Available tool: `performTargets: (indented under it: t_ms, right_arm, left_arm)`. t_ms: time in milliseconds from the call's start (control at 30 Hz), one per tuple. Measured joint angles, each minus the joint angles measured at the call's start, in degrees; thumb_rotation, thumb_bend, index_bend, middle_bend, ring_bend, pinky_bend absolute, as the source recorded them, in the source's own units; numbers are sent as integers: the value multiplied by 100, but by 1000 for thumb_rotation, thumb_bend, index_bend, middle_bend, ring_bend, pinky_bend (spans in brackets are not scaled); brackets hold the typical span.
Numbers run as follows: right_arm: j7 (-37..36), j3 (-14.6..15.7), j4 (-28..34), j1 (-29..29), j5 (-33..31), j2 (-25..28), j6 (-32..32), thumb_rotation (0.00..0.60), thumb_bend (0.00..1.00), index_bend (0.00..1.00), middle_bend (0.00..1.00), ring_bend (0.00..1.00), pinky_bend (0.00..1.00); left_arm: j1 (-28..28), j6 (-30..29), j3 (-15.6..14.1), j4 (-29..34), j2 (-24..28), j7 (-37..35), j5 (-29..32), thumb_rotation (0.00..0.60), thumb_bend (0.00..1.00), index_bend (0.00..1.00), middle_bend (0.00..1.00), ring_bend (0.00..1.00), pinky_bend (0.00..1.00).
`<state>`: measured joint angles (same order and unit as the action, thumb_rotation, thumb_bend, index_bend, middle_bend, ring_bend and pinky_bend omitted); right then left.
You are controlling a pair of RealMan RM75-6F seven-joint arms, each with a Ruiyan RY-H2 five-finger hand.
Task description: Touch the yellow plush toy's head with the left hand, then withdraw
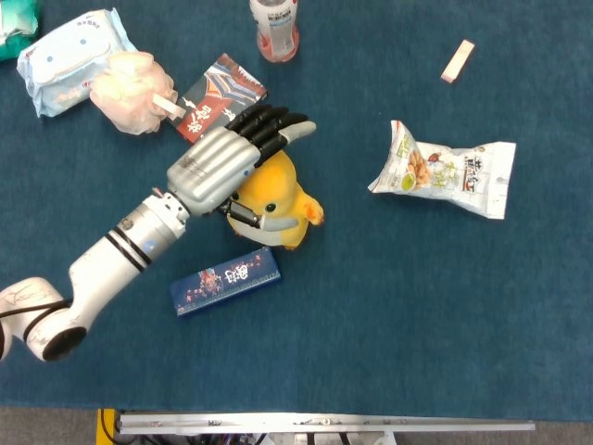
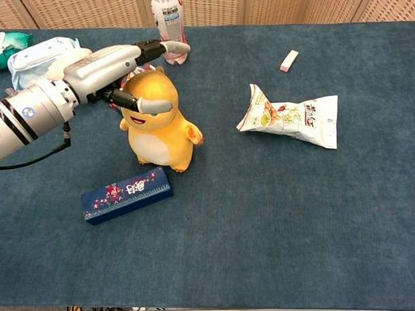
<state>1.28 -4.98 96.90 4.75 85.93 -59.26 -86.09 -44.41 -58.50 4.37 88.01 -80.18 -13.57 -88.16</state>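
The yellow plush toy (image 1: 281, 199) stands upright left of the table's centre, facing the front edge (image 2: 159, 126). My left hand (image 1: 222, 165) is stretched flat over its head with fingers (image 2: 164, 48) extended toward the right and back. In the chest view the palm (image 2: 109, 65) sits slightly above and left of the head, with a small gap showing. The thumb (image 2: 153, 105) crosses in front of the toy's face. The hand holds nothing. The right hand appears in neither view.
A blue box (image 1: 225, 280) lies just in front of the toy. Behind the hand are a dark red packet (image 1: 218, 95), a pink pouf (image 1: 132, 90), a wipes pack (image 1: 69, 57) and a bottle (image 1: 274, 26). A snack bag (image 1: 445, 171) and a small beige block (image 1: 457, 60) lie to the right.
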Motion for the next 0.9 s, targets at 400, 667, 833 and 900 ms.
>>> performTargets:
  t_ms: [400,667,833,900]
  right_arm:
    - [-147,-33,-94,37,-65,17,87,600,296,140,218,132,182]
    - [-197,-42,-205,119,-117,-22,249,600,268,140,218,132,183]
    - [-171,-51,-260,193,-114,-82,341,600,268,140,219,137,183]
    - [-164,-52,-280,222,-108,-108,376,600,268,140,219,137,183]
  left_arm:
    - [780,-668,-36,332,709,386,547,575,57,68,85,50,44]
    - [1711,-1491,-136,363,1057,544,1070,600,55,86,103,65,45]
    - [2279,-2067,-131,349,1143,510,1348,600,81,104,120,74,47]
    - [2503,-2254,-127,352,1194,451,1434,600,99,106,122,74,47]
